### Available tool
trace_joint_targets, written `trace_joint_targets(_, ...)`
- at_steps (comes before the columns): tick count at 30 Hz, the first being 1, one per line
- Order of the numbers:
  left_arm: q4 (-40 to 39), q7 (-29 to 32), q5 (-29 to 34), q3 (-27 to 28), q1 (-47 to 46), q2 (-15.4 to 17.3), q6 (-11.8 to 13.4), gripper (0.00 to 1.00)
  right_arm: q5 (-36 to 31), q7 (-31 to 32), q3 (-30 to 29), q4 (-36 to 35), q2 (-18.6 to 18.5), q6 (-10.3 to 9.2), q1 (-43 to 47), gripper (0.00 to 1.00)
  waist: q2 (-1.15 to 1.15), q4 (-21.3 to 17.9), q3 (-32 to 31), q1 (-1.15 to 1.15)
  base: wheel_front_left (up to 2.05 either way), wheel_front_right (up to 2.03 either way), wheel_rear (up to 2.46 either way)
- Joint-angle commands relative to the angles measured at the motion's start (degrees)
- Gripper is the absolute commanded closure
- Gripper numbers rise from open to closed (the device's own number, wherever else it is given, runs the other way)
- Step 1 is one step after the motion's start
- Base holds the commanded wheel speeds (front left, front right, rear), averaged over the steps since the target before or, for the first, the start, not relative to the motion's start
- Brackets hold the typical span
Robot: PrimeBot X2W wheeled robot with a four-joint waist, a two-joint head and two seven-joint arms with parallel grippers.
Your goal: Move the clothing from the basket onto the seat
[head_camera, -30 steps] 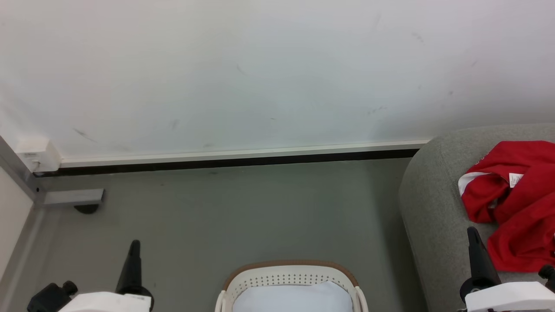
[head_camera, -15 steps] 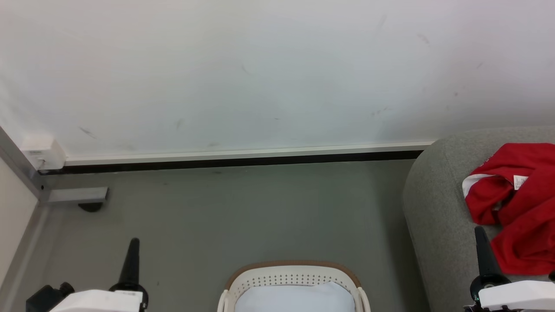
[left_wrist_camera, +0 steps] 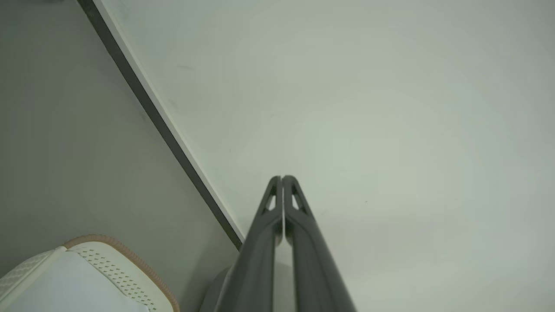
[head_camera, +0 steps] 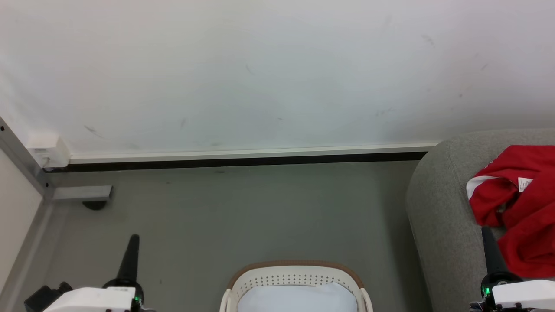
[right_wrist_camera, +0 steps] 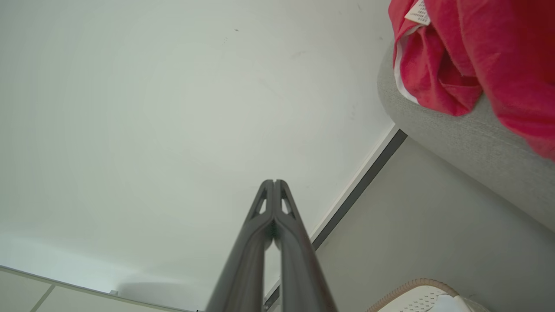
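The left pincer (left_wrist_camera: 282, 177) is closed, its two dark fingers pressed together on nothing, above the grey floor (head_camera: 260, 208) to the left of the basket (head_camera: 295, 265). The right pincer (right_wrist_camera: 274, 181) is likewise closed and empty, its tip near the red clothing (head_camera: 524, 216) in the head view. That clothing lies crumpled on the grey seat (head_camera: 438, 208) at the right, white trim and a white label showing, well apart from the basket, which stands on the floor between the two pincers and holds a plain white cloth (head_camera: 297, 299).
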Motion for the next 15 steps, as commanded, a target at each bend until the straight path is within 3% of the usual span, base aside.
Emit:
trace_joint_targets(1, -0.56, 0.38, -1.06, 0.29, -0.97, 0.23, -0.02, 1.0, 1.18, 0.07, -0.13, -0.56, -0.66, -0.07, -0.6, 1.0, 0.0, 0.05, -0.01, 0.0, 0.0, 0.0, 0.0)
trace_joint_targets(15, -1.28, 2.15, -7.53, 0.81, -1.18, 0.1, 0.49, 1.0, 9.23, 0.58, 0.33, -1.04, -1.89, -0.08, -0.47, 1.0, 0.0, 0.72, -0.06, 0.0, 0.0, 0.0, 0.0)
